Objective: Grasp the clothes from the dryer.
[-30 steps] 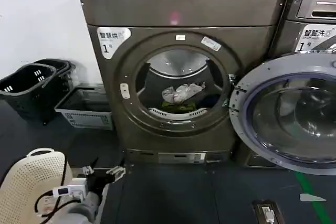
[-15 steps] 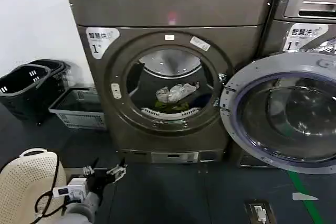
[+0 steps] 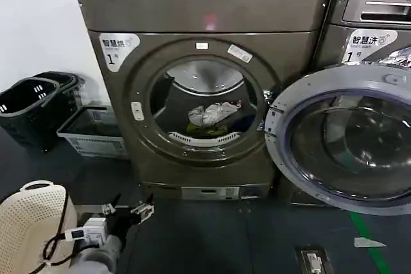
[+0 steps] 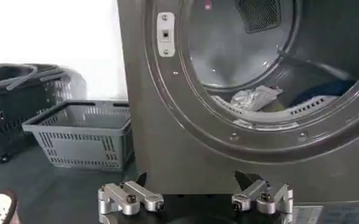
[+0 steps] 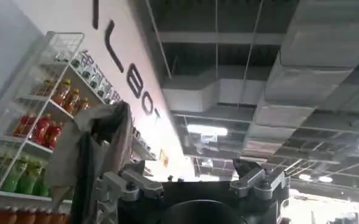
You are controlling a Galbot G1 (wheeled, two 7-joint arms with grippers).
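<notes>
The left gripper (image 3: 126, 210), jaws spread, should rise through the dryer (image 3: 199, 24) porthole onto the clothes (image 3: 209, 115).

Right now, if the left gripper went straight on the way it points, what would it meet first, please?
Probably the bronze-grey metal dryer: the open left gripper points at the front panel just under the round porthole rim, below the pale grey-white clothes lying in the drum. Depth is unclear.

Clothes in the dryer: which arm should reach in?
Left, probably. The left gripper is open, low in front of the dryer, facing the clothes through the open porthole. The right gripper points up at the ceiling, away from the drum.
</notes>
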